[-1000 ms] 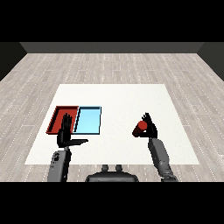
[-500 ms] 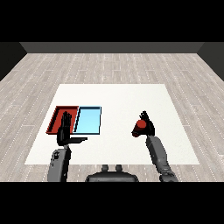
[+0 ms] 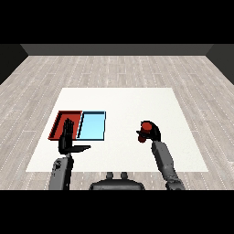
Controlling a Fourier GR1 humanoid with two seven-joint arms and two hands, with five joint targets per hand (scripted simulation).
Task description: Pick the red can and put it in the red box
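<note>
Right hand: the right hand (image 3: 153, 133) is curled round the red can (image 3: 146, 127), fingers and thumb wrapped about its sides, so that the can's top and upper side show above the thumb and its lower end below it.
Red can: held in the right hand, well to the right of the red tray (image 3: 61, 123), out over the white table (image 3: 123, 100); whether its base touches the table cannot be told.
Left hand: the left hand (image 3: 68, 139) is open wide, fingers straight and pointing away from the robot, thumb stretched out to the right; it holds nothing.
Left hand's place: it overlaps the near edge of the red tray in the view; contact with the tray cannot be told.
Red tray: lies flat on the left part of the table.
Light blue tray: the light blue tray (image 3: 93, 125) lies touching the red tray's right side, between the red tray and the can.
Between can and red tray: the light blue tray and a bare stretch of table.
</note>
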